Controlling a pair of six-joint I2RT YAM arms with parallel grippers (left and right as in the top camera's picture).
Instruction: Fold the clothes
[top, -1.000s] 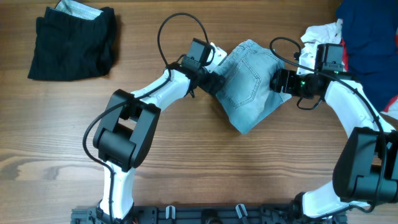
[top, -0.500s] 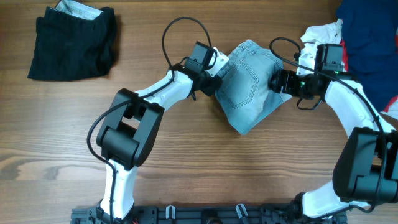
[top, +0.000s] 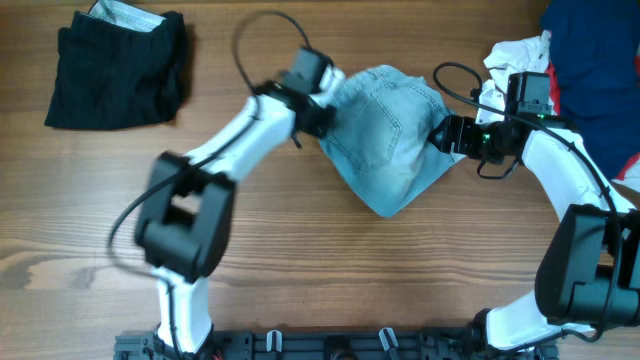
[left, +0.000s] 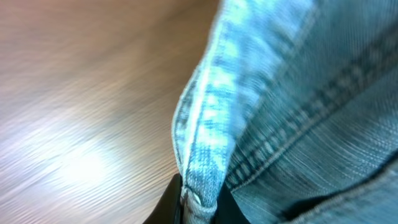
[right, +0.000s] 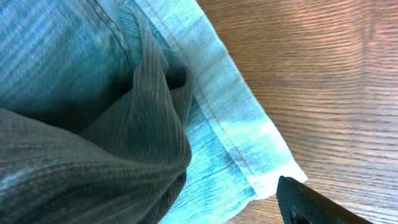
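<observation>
The clothes, a pair of light blue denim shorts (top: 385, 135), lie bunched at the middle back of the wooden table (top: 300, 260), a back pocket facing up. My left gripper (top: 322, 100) is shut on the shorts' left edge. In the left wrist view a folded denim seam (left: 205, 143) is pinched between the black fingers at my left gripper (left: 200, 208). My right gripper (top: 440, 135) stands open at the shorts' right edge. In the right wrist view one black finger (right: 317, 202) lies beside a pale hem (right: 242, 137); the other finger is hidden by the cloth.
A folded black garment (top: 118, 68) lies at the back left. A white cloth (top: 515, 52) and a dark blue garment (top: 595, 70) are heaped at the back right corner, close behind my right arm. Black cables loop above both wrists.
My left gripper has shut on the shorts' left edge and drawn it left and up, spreading the denim wider. The right arm has stayed put.
</observation>
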